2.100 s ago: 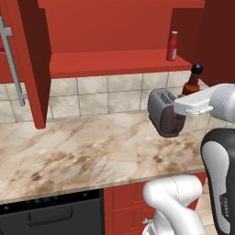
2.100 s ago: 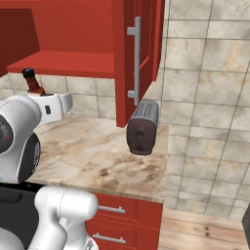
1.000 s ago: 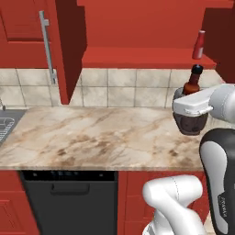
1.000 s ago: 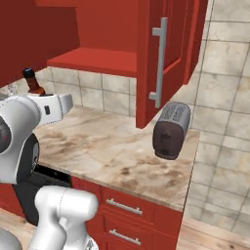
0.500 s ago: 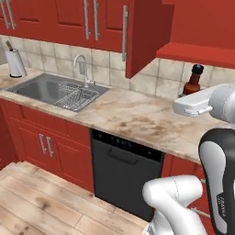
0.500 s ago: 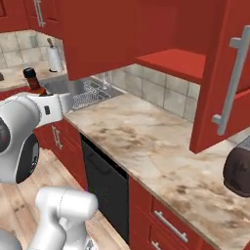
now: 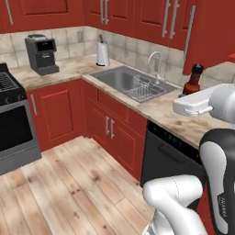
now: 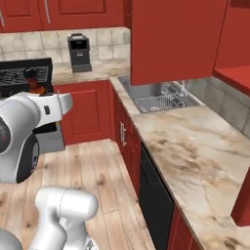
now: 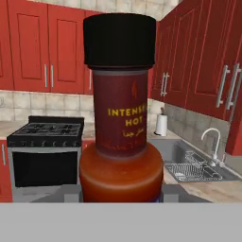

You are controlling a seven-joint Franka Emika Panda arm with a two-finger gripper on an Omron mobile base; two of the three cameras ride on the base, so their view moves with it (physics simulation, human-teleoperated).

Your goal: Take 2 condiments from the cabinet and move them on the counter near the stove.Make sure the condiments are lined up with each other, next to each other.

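Your gripper (image 9: 120,198) was closed on the brown bottle (image 9: 120,108), holding it upright by its wide lower body, black cap up; in the left base view the bottle (image 7: 193,80) rose just past the white hand, and in the right base view its cap (image 8: 32,78) showed above the forearm. You carried it in the air, over the wooden floor (image 7: 69,183), clear of every surface. The stove (image 9: 45,151) stood ahead in the hand view, at the end of the room left of the corner; the coffee machine (image 7: 41,54) sat on the counter (image 7: 69,69) between the stove and the paper towel roll (image 7: 102,53), with the sink (image 7: 133,82) farther along. The judged step was transport toward the stove. To do it well, you would keep the bottle vertical while the base drives, bring it low over the counter strip just beside the stove, and choose a spot near the front edge that leaves bare slab alongside for the second bottle. You would lower until the base rests flat before you loosen the grip, since a tall narrow-necked bottle is likely to tip if dropped. The coffee machine crowds that strip, so approach from the front rather than sweeping across it.
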